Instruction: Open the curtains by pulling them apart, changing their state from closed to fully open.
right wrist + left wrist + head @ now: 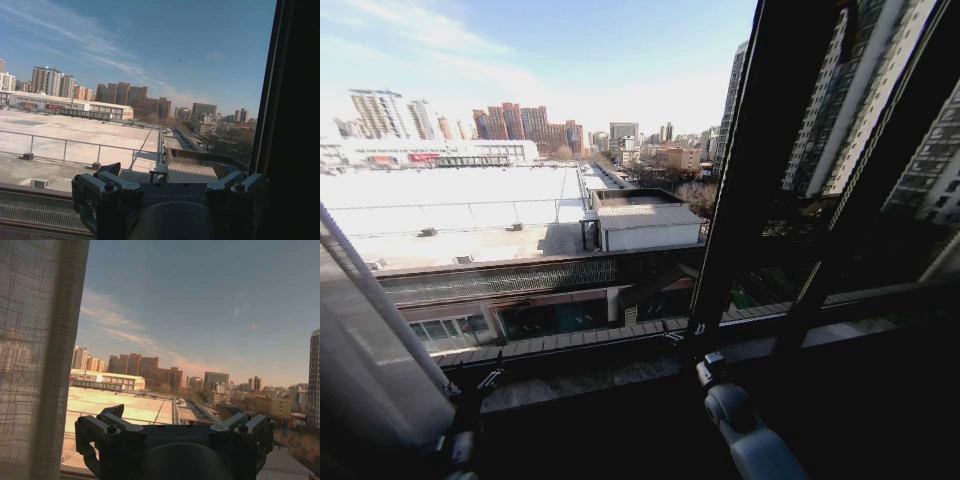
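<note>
1. Sheer white fabric of the curtains [365, 340] is bunched at the far left of the window, leaving the glass bare, so that panel looks drawn aside.
2. Left claw [480, 385] sits low near the sill, just beside that panel, fingers spread and holding nothing.
3. Right claw [688, 335], likewise apart and empty, rests by the dark window frame [750, 190] at centre-right.
4. Any right-hand panel cannot be made out.

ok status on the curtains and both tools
Left tool open, low beside the left curtain, gripping nothing. Right tool open, low by the dark window frame bar. Glass between them uncovered; nothing in the way.
</note>
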